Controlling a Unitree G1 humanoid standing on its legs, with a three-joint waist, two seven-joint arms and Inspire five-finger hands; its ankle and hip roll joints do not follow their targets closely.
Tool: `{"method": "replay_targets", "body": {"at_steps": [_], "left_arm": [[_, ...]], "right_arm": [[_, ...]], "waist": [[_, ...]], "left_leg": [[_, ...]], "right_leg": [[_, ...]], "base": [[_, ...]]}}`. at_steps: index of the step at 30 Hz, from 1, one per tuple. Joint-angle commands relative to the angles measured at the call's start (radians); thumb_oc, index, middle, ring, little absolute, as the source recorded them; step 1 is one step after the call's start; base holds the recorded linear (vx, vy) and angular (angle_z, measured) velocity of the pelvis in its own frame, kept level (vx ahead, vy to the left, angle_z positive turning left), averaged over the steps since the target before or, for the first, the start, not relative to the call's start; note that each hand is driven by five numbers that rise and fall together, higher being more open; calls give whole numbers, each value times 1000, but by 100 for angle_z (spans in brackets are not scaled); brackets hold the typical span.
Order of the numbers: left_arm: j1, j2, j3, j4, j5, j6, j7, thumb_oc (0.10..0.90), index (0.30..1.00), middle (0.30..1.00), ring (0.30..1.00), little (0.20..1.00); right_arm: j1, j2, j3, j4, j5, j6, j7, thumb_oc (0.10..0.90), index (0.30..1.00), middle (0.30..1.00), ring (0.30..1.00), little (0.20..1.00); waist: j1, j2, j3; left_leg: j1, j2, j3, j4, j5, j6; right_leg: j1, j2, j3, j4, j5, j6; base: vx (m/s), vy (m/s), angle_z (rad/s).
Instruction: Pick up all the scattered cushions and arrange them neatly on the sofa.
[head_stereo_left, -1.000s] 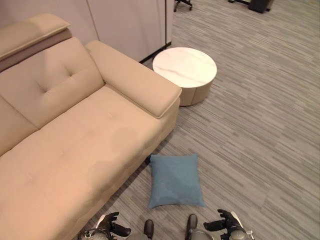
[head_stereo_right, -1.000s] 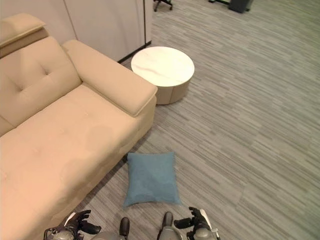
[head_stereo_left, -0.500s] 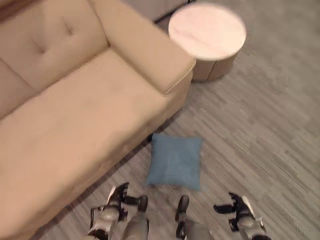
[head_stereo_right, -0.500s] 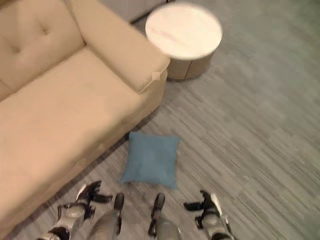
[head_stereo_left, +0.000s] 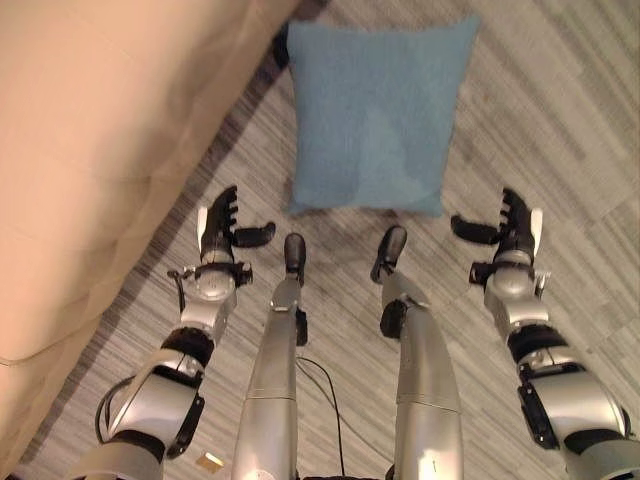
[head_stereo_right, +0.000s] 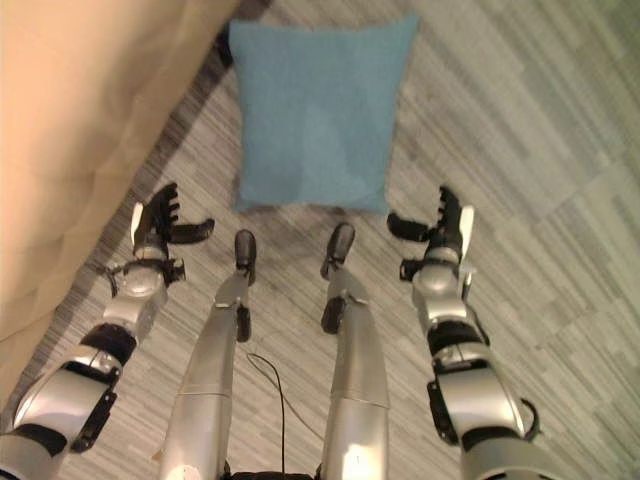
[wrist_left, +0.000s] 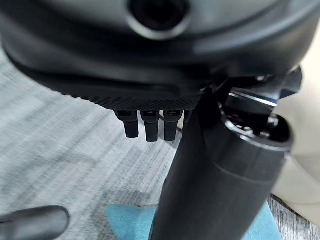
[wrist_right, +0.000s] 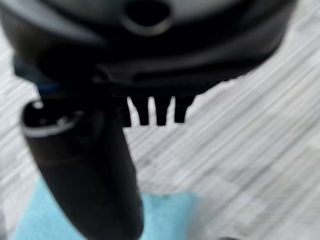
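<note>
A square blue fabric cushion (head_stereo_left: 375, 120) lies flat on the grey striped carpet floor (head_stereo_left: 560, 150), one corner just beside the base of the beige upholstered sofa (head_stereo_left: 90, 150), whose seat edge runs along the robot's left. Nothing is on the stretch of sofa that can be seen, so by my reckoning the job is at its start, with this cushion not yet lifted. The left hand (head_stereo_left: 218, 232) hangs low over the carpet near the cushion's near-left corner, fingers straight and thumb held out toward the cushion, holding nothing. The right hand (head_stereo_left: 512, 226) mirrors it off the near-right corner, likewise spread and empty. Neither touches the fabric. Held like that, one on each side with thumbs turned inward, the hands look set to close in on the cushion's two sides at once, which suits a soft, floppy thing that would sag if taken by one corner. Little stands in the way on the right, where the carpet lies bare. On the left the sofa's front is close, so the left hand works in a narrow strip between cushion and sofa, and the lift will have to clear the seat edge.
</note>
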Motion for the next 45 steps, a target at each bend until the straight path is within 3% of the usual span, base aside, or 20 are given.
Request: {"method": "replay_targets", "body": {"at_steps": [1, 2, 3, 12, 17, 24, 30, 35, 39, 43, 45], "left_arm": [[85, 25, 22, -33, 6, -63, 73, 800, 900, 900, 900, 900], [83, 25, 22, -33, 6, -63, 73, 800, 900, 900, 900, 900], [43, 46, 8, -38, 6, -61, 86, 800, 900, 900, 900, 900], [-109, 113, -37, -59, -1, -55, 137, 800, 900, 900, 900, 900], [-233, 151, -89, -105, -13, -58, 156, 800, 900, 900, 900, 900], [-314, 131, -138, -115, -30, -66, 170, 800, 900, 900, 900, 900], [-342, 59, -186, -129, -38, -65, 183, 800, 900, 900, 900, 900], [-343, -22, -232, -147, -17, -62, 192, 800, 900, 900, 900, 900], [-338, -60, -260, -149, -8, -57, 191, 800, 900, 900, 900, 900], [-341, -67, -271, -134, 16, -57, 226, 800, 900, 900, 900, 900], [-353, -61, -269, -125, 11, -67, 243, 800, 900, 900, 900, 900]], "right_arm": [[120, -85, -6, -66, 70, -93, -91, 800, 900, 900, 900, 900], [118, -86, -6, -65, 70, -94, -90, 800, 900, 900, 900, 900], [66, -109, 2, -74, 99, -108, -95, 800, 900, 900, 900, 900], [-66, -138, 49, -134, 199, -177, -92, 800, 900, 900, 900, 900], [-172, -142, 126, -190, 309, -206, -39, 800, 900, 900, 900, 900], [-295, -82, 243, -136, 358, -191, 10, 800, 900, 900, 900, 900], [-357, 37, 352, -126, 354, -175, 22, 800, 900, 900, 900, 900], [-348, 110, 417, -162, 299, -163, 28, 800, 900, 900, 900, 900], [-332, 112, 429, -190, 254, -161, 20, 800, 900, 900, 900, 900], [-332, 63, 408, -210, 24, -135, -112, 800, 900, 900, 900, 900], [-341, 36, 380, -218, -25, -136, -163, 800, 900, 900, 900, 900]], "waist": [[-26, 30, -135], [-26, 29, -139], [-29, 32, -138], [-33, 30, -132], [-32, 33, -117], [-16, 46, -63], [-3, 56, -31], [-7, 49, -31], [-14, 40, -30], [-28, 21, -30], [-34, 17, -30]], "left_leg": [[-50, 3, 1, 90, -96, 9], [-59, 3, 1, 97, -99, 10], [-139, -4, 0, 167, -119, 17], [-355, -7, -17, 387, -191, 26], [-464, -8, -32, 453, -199, 19], [-488, -5, -46, 509, -204, 20], [-488, -4, -49, 530, -200, 21], [-488, -9, -52, 523, -190, 19], [-488, -8, -60, 515, -182, 13], [-488, -4, -61, 499, -181, 10], [-488, -2, -63, 493, -181, 9]], "right_leg": [[23, -12, 38, 121, -163, 119], [14, -13, 39, 127, -166, 119], [-70, -16, 54, 198, -185, 117], [-277, -30, 88, 388, -255, 90], [-385, -38, 101, 448, -257, 97], [-410, -41, 108, 506, -257, 101], [-410, -42, 117, 538, -255, 101], [-410, -39, 131, 536, -245, 99], [-410, -38, 133, 531, -239, 102], [-410, -33, 138, 516, -236, 106], [-410, -32, 139, 510, -236, 109]], "base": [[-4, 20, -7], [0, 0, 0], [58, -7, -4], [68, -23, -3], [61, -33, -3], [21, 1, -2], [2, -2, 2], [0, 0, 0], [0, 0, 0], [0, 0, 0], [2, -10, -2]]}}
